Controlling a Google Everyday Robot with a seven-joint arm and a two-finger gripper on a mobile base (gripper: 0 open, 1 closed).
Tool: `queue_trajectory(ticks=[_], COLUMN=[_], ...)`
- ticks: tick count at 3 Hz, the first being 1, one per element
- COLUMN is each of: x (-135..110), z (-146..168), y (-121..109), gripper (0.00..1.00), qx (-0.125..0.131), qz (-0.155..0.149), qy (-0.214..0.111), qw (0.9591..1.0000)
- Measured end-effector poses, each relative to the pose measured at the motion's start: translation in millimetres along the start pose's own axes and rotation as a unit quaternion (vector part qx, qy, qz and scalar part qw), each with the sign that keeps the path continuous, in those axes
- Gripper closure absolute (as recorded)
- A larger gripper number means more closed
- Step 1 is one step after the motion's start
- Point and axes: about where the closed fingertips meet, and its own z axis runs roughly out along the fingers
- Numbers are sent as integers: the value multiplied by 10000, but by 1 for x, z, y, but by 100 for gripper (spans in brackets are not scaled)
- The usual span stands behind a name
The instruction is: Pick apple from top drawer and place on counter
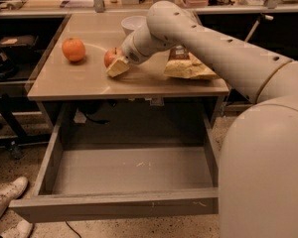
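Resting on the counter (84, 86), the apple (110, 56) seems to touch the gripper (116, 66) — clamped or loose, cannot tell

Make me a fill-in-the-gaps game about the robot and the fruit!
1. The apple sits on the ____, beside the gripper.
2. The drawer stands ____, with nothing inside.
3. The other round fruit is an ____.
Missing words: counter; open; orange.

Red apple (111, 56) rests, seemingly upright, on the tan counter (84, 81) at upper centre-left, with the gripper (117, 66) against it. The grey top drawer (114, 206) below stands open.
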Motion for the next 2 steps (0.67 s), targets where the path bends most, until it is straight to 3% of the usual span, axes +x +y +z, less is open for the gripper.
queue_trajectory(ticks=[1, 2], x=[0, 0], z=[0, 0], y=[0, 0], gripper=[0, 0], qx=[0, -1], qz=[0, 0], qy=[0, 0], qw=[10000, 10000])
